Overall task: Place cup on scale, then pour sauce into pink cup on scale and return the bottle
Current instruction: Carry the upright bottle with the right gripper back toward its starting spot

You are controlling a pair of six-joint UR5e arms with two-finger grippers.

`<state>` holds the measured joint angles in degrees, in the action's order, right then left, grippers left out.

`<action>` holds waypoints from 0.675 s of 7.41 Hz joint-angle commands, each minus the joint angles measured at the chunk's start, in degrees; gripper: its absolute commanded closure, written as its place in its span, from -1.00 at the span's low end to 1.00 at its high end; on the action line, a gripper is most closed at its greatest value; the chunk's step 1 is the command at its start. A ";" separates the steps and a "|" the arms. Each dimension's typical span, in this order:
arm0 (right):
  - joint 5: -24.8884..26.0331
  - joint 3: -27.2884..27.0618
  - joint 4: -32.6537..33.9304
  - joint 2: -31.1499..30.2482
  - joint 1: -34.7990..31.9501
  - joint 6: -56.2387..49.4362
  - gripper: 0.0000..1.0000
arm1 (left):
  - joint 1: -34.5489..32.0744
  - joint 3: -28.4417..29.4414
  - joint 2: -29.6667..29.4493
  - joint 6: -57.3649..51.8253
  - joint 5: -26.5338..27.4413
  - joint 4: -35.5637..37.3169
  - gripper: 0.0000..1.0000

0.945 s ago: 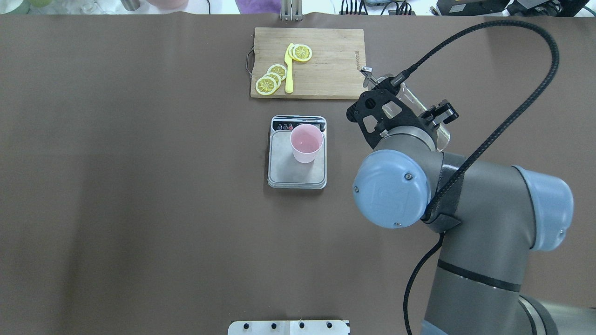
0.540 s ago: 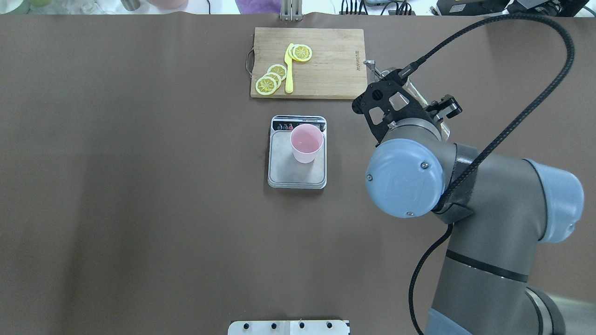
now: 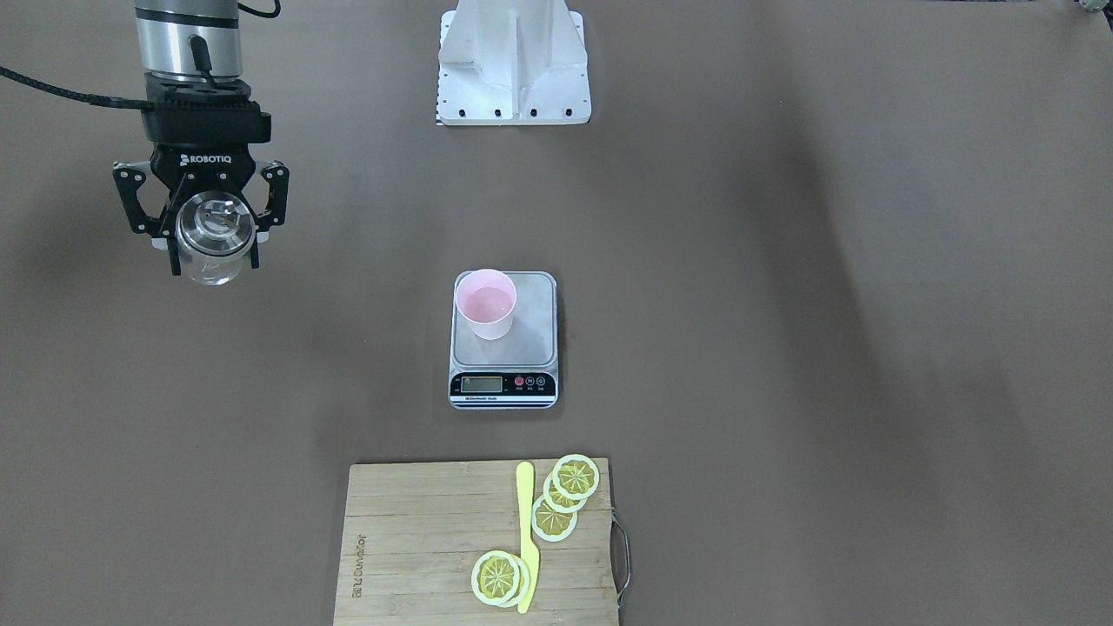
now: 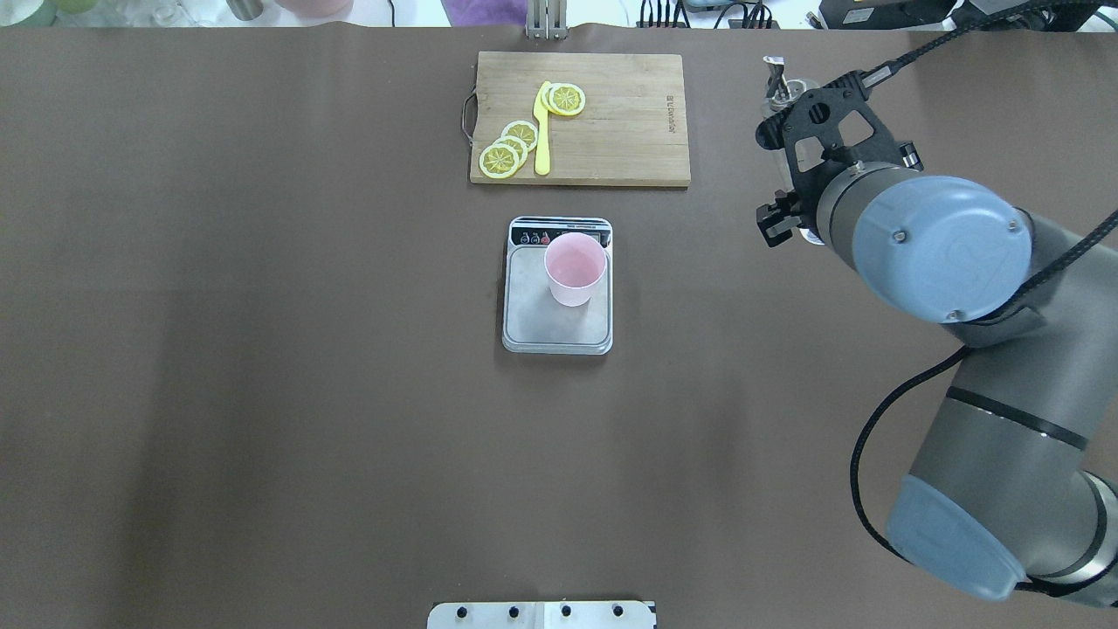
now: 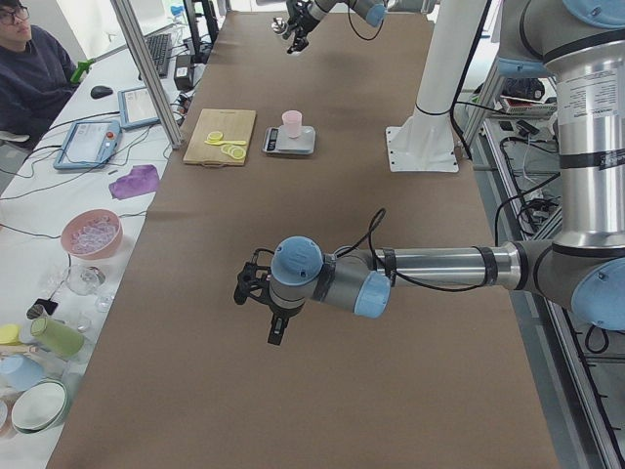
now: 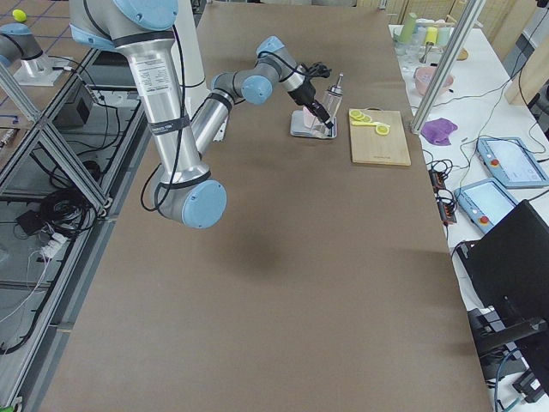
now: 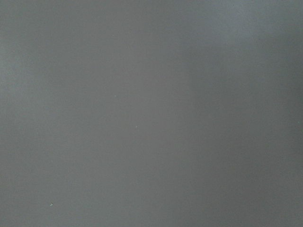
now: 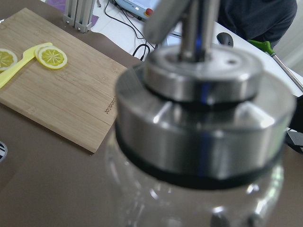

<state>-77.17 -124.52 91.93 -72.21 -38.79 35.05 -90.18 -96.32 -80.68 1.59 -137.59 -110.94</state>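
Exterior front-facing view: the right fingers (image 3: pixel 215 259) are clamped around the bottle (image 3: pixel 214 228), which is upright with its metal spout cap uppermost. The bottle is well apart from the scale (image 3: pixel 530 335), on the robot's right side of the bench (image 3: pixel 783 261). The cup (image 3: pixel 486 304) stands upright on the scale plate, toward the right arm's side. A cutting board (image 3: pixel 409 530) with lemon slices (image 3: pixel 565 496) lies near the scale's display end. The left fingers (image 5: pixel 275 327) hang over bare bench; wide or narrow cannot be told.
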 commanded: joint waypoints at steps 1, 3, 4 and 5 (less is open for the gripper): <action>-2.54 1.02 -12.66 -6.76 -1.98 -0.15 1.00 | 0.00 0.43 0.26 -0.01 1.01 -0.77 -0.96; -3.86 7.06 -29.44 -13.10 -3.39 -0.07 1.00 | 0.35 0.88 -0.18 0.43 0.83 1.41 -0.96; -3.86 11.53 -38.84 -15.74 -3.48 0.37 1.00 | 0.44 0.87 -0.18 -0.09 1.00 1.52 -0.96; -3.86 16.54 -47.72 -17.34 -3.66 0.89 1.00 | 0.44 0.87 -0.18 -0.19 1.09 1.17 -0.96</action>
<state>-80.92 -113.95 55.89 -86.78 -42.15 35.38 -89.81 -95.48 -80.81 1.64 -136.61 -109.81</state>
